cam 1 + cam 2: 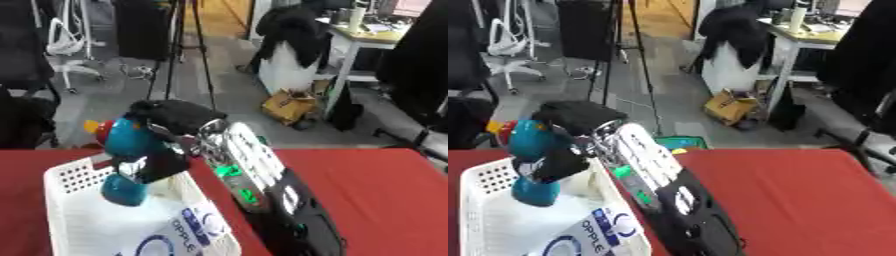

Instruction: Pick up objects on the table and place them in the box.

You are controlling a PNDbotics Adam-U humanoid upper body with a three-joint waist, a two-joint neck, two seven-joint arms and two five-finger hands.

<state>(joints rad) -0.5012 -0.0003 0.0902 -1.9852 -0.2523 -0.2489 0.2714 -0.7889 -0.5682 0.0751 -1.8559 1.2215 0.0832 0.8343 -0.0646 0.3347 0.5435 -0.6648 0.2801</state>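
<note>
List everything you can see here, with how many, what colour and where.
Toy: one, teal with red and orange at its top, held above the basket.
Basket: one, white, perforated walls, lower left on the table.
Printed packet: one, white with blue lettering, inside the basket.
Table: one, red top.
Cardboard box: one, yellow-brown, on the floor beyond the table.
Right hand: one, black, curled round the toy; its arm rises from the bottom edge.
Left hand: not visible.

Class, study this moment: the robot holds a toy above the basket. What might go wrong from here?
1. The teal toy hangs from the right hand above the white basket; its orange and red end reaches toward the far rim, so it may catch there when lowered.
2. A blue-printed white pack already lies inside; the toy could land on it and settle tilted.
</note>
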